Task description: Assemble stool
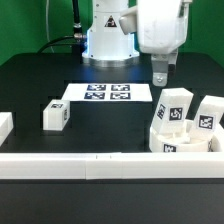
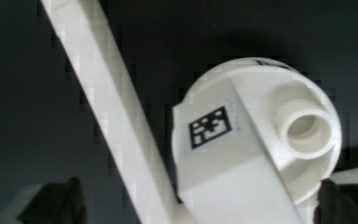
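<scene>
White stool seat (image 2: 274, 110): socket showing, lying against the border rail (image 2: 105, 100).
Legs (image 1: 190, 120): clustered at the exterior view's right.
Lone leg (image 1: 55, 115): well apart on the black desk (image 1: 30, 85).
Hand (image 1: 160, 80): open, empty, above the cluster.

Smooth white plastic, the seat (image 2: 265, 90) and legs (image 1: 178, 103) — slightly glossy; the table (image 1: 40, 80) is matt black.

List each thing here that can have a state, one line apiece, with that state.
pincer: open, empty, hanging above the table.
seat: loose beside the rail; the socket that shows has no leg in it.
lone leg: on the table apart from the other parts, not fitted.
legs at the seat: standing in its sockets.
marker board: lying flat.
</scene>
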Controlling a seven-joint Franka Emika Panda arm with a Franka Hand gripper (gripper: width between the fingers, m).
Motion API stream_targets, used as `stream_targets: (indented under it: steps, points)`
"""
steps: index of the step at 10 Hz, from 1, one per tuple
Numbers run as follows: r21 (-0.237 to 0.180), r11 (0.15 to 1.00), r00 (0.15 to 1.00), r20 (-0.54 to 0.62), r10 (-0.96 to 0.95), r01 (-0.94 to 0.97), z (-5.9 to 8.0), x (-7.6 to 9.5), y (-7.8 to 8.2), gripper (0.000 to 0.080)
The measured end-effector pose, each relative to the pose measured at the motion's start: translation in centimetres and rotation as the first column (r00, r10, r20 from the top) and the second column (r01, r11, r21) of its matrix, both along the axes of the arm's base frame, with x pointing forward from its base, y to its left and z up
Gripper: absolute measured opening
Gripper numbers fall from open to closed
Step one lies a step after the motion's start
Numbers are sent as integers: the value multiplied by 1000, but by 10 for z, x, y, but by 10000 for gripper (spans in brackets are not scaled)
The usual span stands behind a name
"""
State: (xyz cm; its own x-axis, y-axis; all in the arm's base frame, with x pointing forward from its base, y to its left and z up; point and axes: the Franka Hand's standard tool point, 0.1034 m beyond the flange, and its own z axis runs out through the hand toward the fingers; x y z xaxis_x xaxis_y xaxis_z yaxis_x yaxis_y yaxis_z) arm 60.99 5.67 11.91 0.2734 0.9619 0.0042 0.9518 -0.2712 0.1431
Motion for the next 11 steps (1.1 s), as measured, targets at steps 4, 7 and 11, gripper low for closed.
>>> stream_targets:
  steps: [4, 7, 11]
  points:
    - [-72, 949, 952, -42, 304, -307, -15, 2, 6, 649]
    - [-100, 901, 906, -80, 415, -422, -26, -1, 6, 649]
    - [-97, 909, 913, -85, 399, -406, -32, -3, 6, 522]
